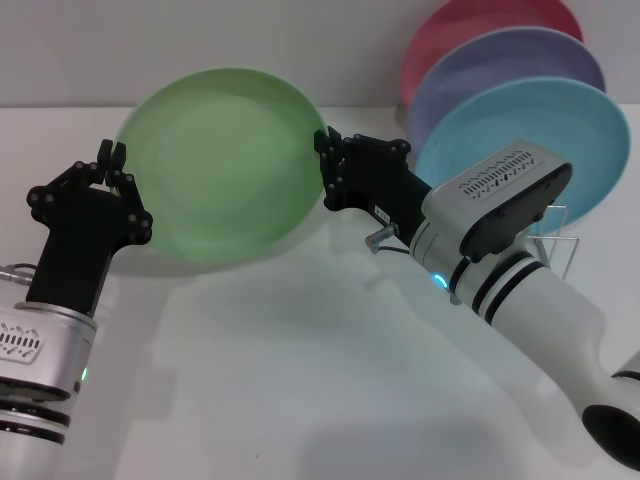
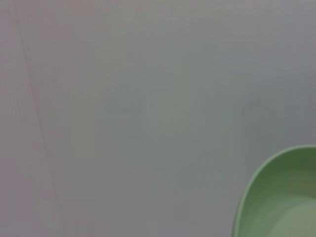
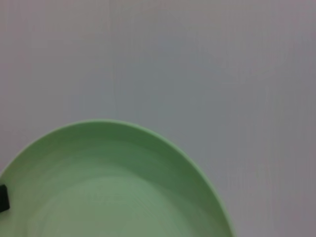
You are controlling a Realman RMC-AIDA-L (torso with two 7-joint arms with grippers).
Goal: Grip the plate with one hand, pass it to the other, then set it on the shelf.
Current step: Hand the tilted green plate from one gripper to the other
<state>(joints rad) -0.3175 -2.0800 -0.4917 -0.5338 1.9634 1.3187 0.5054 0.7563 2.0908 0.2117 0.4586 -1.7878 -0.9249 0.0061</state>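
The light green plate (image 1: 220, 165) hangs tilted in the air between my two grippers, its hollow face toward the head camera. My right gripper (image 1: 327, 168) is shut on the plate's right rim, and the plate (image 3: 108, 187) fills the lower part of the right wrist view. My left gripper (image 1: 111, 156) stands at the plate's left rim with its fingertips nearly together; the rim is clamped between them. The left wrist view catches only an edge of the plate (image 2: 281, 197) off to one side. Part of the wire shelf (image 1: 562, 240) shows behind my right arm.
Three plates stand in the shelf at the back right: a light blue plate (image 1: 590, 140) in front, a lavender plate (image 1: 500, 65) behind it and a pink plate (image 1: 470, 25) at the rear. My right forearm (image 1: 520, 280) crosses in front of them. White table (image 1: 280, 380) lies below.
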